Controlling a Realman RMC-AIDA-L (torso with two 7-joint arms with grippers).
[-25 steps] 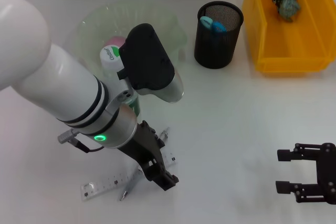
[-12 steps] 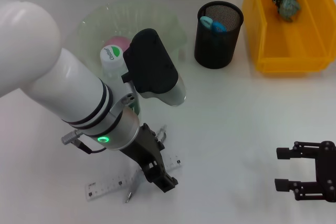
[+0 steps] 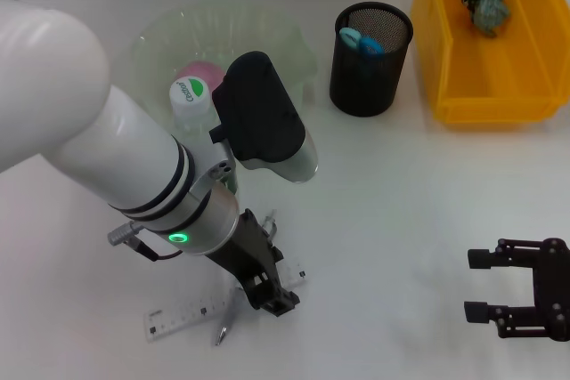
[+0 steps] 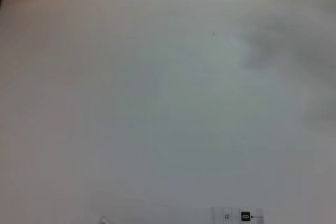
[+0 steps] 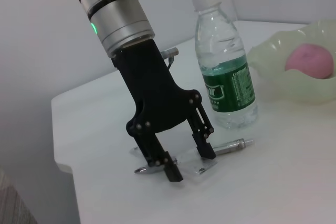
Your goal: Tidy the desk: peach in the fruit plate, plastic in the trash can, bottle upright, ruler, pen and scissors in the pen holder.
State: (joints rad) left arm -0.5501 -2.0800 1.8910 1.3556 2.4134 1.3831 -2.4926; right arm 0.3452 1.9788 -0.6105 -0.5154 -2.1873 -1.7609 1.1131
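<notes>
On the white worktop point(image 3: 383, 220) lie one ruler point(image 3: 191, 316) and one pen point(image 3: 224, 327), crossing each other. The left claw point(image 5: 188, 164) stands over them, its two fingers spread to either side of the ruler, gripping nothing. One bottle point(image 5: 226, 74) stands upright beside one plate point(image 5: 294, 80) holding one peach point(image 5: 310, 60). The right claw point(image 3: 508, 295) rests open and empty.

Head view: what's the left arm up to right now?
The left gripper is down at the desk with open fingers straddling the clear ruler, which lies across the pen. The bottle already stands upright, the peach sits in the fruit plate, and the plastic is in the yellow bin. The right gripper waits open, off to the side.
</notes>
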